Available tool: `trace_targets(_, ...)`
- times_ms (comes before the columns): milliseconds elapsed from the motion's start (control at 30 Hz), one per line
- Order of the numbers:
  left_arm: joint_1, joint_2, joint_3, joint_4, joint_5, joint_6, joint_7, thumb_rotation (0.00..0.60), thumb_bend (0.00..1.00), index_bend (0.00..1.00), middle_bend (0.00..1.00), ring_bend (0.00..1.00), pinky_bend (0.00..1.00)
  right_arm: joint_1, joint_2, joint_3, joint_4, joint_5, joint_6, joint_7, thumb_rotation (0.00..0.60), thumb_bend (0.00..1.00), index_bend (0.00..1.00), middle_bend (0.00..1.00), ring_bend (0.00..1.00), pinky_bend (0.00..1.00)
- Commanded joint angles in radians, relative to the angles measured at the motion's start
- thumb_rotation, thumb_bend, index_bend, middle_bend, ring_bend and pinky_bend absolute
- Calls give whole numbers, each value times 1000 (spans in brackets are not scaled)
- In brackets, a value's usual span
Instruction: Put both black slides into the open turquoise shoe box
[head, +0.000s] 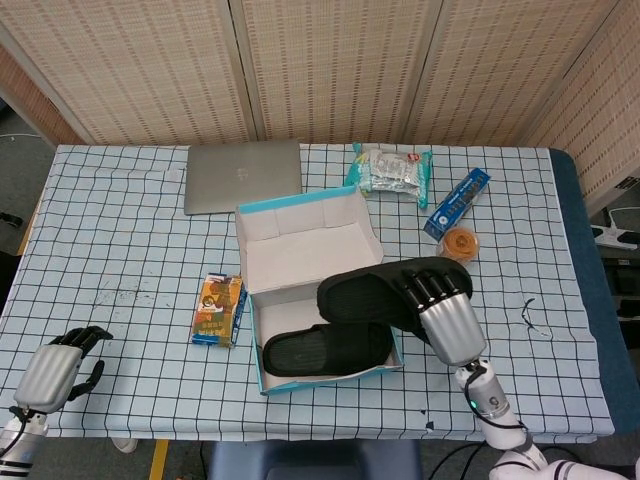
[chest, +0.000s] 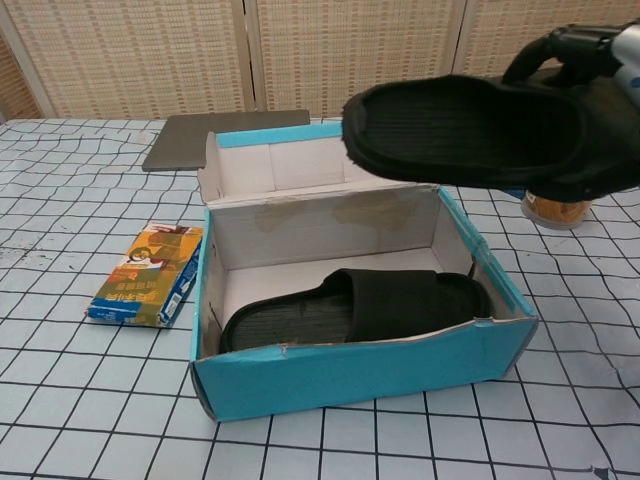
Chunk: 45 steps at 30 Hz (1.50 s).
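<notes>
The second slide (head: 385, 292) is held aloft by the right hand (head: 445, 315), whose fingers are wrapped over its strap end, and it hangs above the right side of the box (head: 262, 376), heel pointing left. For a clean placement, the slide is best carried further left until it is centred over the box's floor, kept roughly level and in line with the box's long side, then lowered behind or onto the first slide (head: 325, 349) before the fingers are released; the right wall and the upright lid (head: 305, 228) should be cleared on the way down. The box is open and one slide already lies flat along its front wall. The left hand (head: 55, 370) rests at the table's near left corner, fingers curled on nothing.
</notes>
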Motion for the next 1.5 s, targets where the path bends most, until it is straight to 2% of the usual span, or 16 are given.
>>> trace_targets(33,0,1,0,1,3,3,0,600,471,311,276,271,423,78,-83,20,35,-27,-85,7,600,19,702,683,576,653)
trace_targets(333,1,4,-1,4,4,7,-13,600,471,311,277,271,423,206,-267,78,199,1,-200,46,600,54,704,683,577,653)
trace_targets(633,1,8,-1,-1,7,11,-24,600,472,311,277,271,423,236,-371,59,389,35,-232,119,600,55,705,684,577,653)
trace_targets(933,1,9,-1,-1,9,12,-23,600,472,311,277,271,423,228,-398,23,474,60,-248,171,600,54,705,684,577,653)
trace_targets(1367,0,7,-1,1,9,10,-20,600,471,311,278,271,423,212,-397,18,509,135,-312,174,600,55,705,684,577,653)
trace_targets(1500,0,6,-1,3,7,9,-18,600,473,311,279,271,423,209,-383,11,489,154,-341,175,600,55,693,684,573,652)
